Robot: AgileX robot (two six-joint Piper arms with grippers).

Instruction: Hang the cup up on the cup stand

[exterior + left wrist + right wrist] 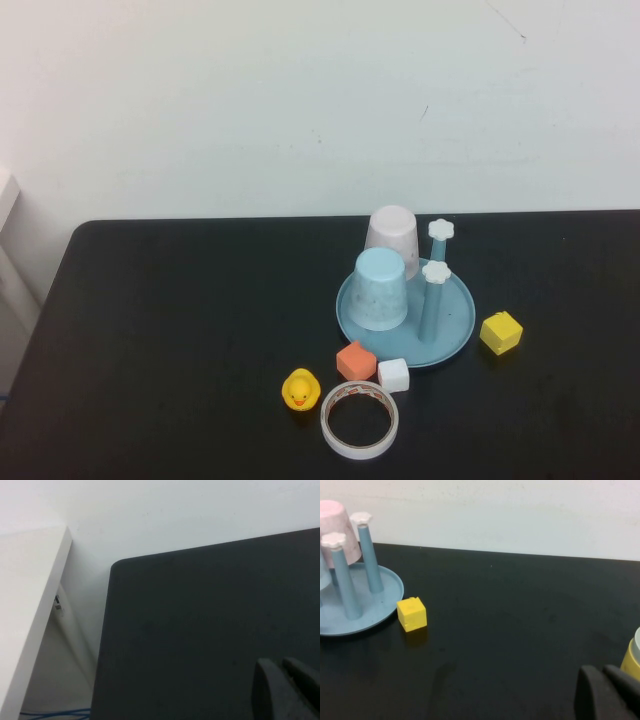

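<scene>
The light blue cup [380, 290] stands upside down on the left part of the cup stand [455, 325], a round light blue dish. Two blue pegs with white flower caps [436, 272] rise on the dish's right side, bare. A pale pinkish cup [392, 238] stands upside down behind the blue cup. The right wrist view shows the stand [370, 615], its pegs [342, 580] and the pinkish cup [337, 530]. Neither arm shows in the high view. My left gripper [278, 664] is shut and empty and held up well short of the table's far left corner. My right gripper [600, 671] is shut and empty, right of the stand.
In front of the stand lie an orange cube [356, 360], a white cube [393, 375], a yellow duck [300, 389] and a tape roll [360, 419]. A yellow cube [501, 332] sits right of the dish. A yellow object [632, 660] is beside my right gripper.
</scene>
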